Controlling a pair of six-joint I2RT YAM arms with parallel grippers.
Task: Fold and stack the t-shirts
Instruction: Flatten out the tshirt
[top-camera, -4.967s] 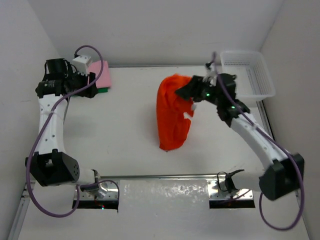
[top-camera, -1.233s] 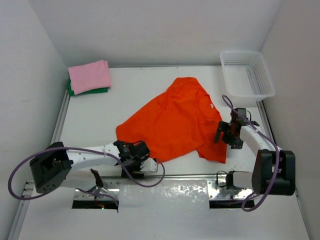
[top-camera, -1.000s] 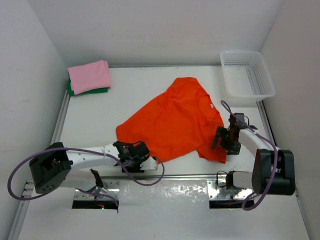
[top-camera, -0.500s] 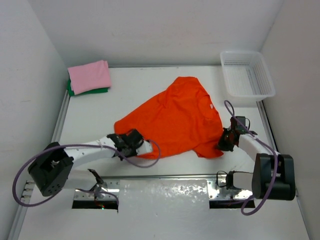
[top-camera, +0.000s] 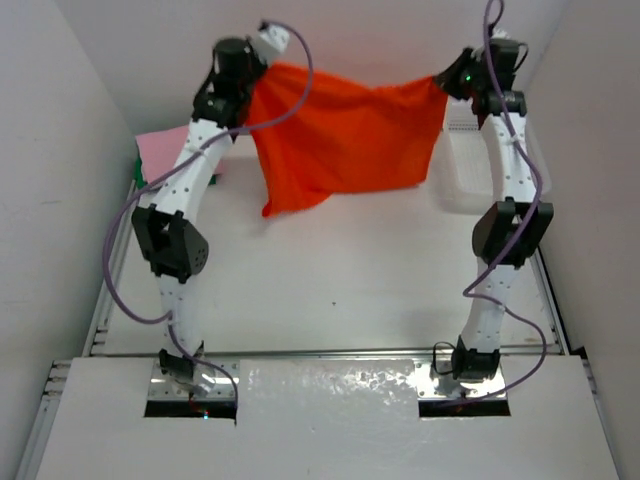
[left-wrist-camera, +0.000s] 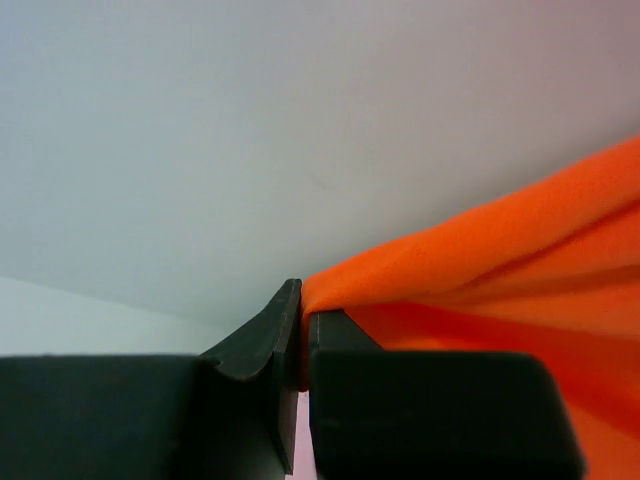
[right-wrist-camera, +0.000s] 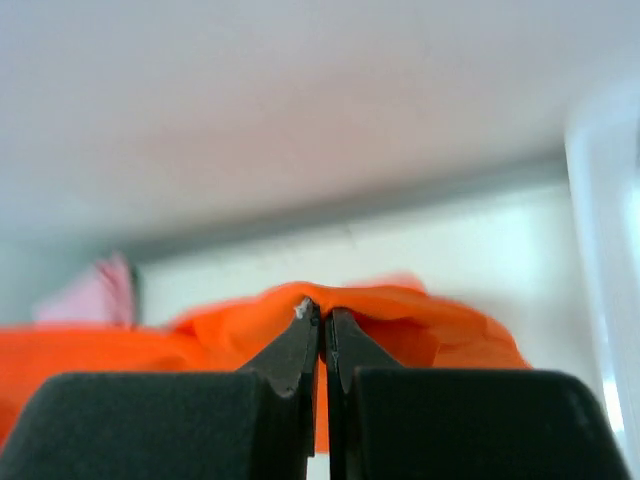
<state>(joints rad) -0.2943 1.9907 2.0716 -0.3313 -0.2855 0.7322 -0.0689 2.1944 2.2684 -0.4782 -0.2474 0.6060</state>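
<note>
The orange t-shirt (top-camera: 345, 135) hangs spread in the air above the far half of the table, stretched between my two raised arms. My left gripper (top-camera: 262, 72) is shut on its upper left corner; in the left wrist view the cloth (left-wrist-camera: 500, 270) is pinched between the closed fingers of that gripper (left-wrist-camera: 303, 320). My right gripper (top-camera: 443, 82) is shut on the upper right corner, and in its wrist view the gripper (right-wrist-camera: 322, 325) has orange fabric (right-wrist-camera: 220, 330) bunched over its tips. The folded pink t-shirt (top-camera: 160, 150) lies at the far left on a sliver of green t-shirt (top-camera: 135, 170), partly behind the left arm.
The white lattice basket (top-camera: 470, 170) stands at the far right, mostly hidden by the right arm and the hanging shirt; its rim (right-wrist-camera: 610, 250) shows in the right wrist view. Walls close in on the left, right and back.
Both grippers closed on the orange shirt's corners while it lay on the table. The arms have since risen, lifting it into the air spread between them.
</note>
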